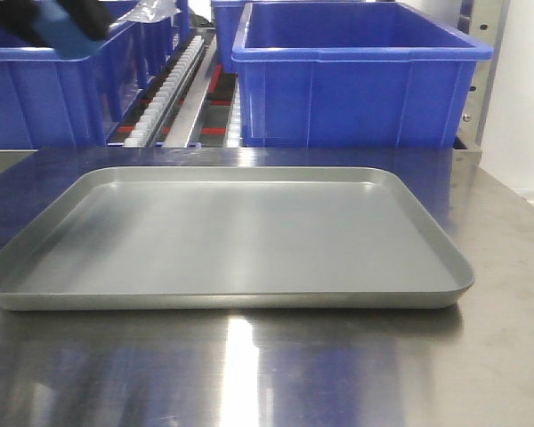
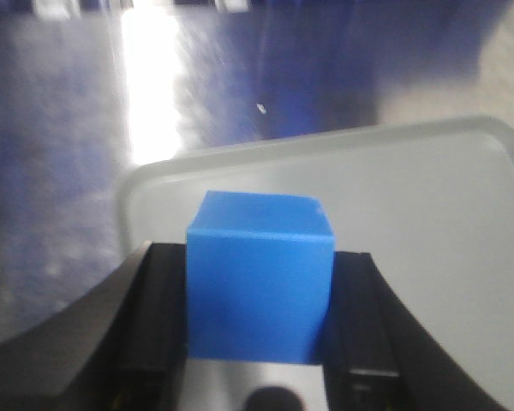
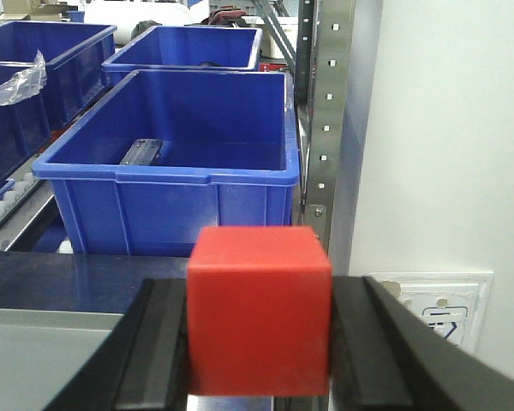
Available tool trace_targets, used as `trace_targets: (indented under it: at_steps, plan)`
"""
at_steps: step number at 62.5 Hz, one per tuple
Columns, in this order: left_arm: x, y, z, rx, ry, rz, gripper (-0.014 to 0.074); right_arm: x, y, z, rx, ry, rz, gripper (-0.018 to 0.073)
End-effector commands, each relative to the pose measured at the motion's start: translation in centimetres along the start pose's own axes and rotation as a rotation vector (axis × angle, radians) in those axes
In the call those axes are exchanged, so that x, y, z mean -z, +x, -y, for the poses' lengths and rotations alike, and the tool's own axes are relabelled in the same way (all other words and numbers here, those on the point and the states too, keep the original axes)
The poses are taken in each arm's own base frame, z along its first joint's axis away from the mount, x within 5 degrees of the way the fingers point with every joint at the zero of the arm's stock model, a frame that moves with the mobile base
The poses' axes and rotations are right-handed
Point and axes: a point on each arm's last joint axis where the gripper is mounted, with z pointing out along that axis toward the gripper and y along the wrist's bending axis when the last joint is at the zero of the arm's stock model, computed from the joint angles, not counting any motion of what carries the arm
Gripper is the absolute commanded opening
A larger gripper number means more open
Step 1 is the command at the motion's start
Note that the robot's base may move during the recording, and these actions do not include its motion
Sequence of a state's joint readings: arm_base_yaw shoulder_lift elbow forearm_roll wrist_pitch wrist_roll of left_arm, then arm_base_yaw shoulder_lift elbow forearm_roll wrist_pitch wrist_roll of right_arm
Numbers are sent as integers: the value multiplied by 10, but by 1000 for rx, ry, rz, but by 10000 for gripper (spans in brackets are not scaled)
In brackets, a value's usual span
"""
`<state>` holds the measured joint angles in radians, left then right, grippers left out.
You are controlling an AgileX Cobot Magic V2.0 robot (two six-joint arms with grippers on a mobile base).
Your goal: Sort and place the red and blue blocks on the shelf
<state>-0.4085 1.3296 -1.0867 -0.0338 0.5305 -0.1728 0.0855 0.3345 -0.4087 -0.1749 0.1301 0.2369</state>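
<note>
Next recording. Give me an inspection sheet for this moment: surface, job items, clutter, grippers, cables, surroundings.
Surface: steel tabletop, reflective, carrying a grey tray with nothing in it.
Job's things: blue block and red block, each held in a gripper; shelf behind the table, holding blue bins.
Clutter: clear plastic film in one bin; dark bar in another.
Grippers: left gripper shut on the blue block; right gripper shut on the red block, facing the bins.
Cables: nothing seen.
Surroundings: white wall with a socket plate beside the shelf.
</note>
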Motion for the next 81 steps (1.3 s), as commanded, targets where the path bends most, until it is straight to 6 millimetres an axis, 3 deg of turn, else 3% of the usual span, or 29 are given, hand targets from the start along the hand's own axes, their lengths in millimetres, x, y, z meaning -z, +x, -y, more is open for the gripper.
trace_targets:
  at_steps: [1,20,46,60,81]
  plan:
    - [32,-9,-7,-28,18,257,185,2,-17,-2,22,-18,116,56]
    - [87,39,-40,-74,-88,592,185,2,-17,-2,22,-18,116,56]
    - [156,84,-52,-37,-201,841,185,2,-17,-2,22,-18,116,56]
    - [174,92,-48,-45,-201,907,185,2,-17,-2,22,-18,116,56]
    - [176,93,-47,-46,-200,917,185,2,-17,-2,22,-18,116,56]
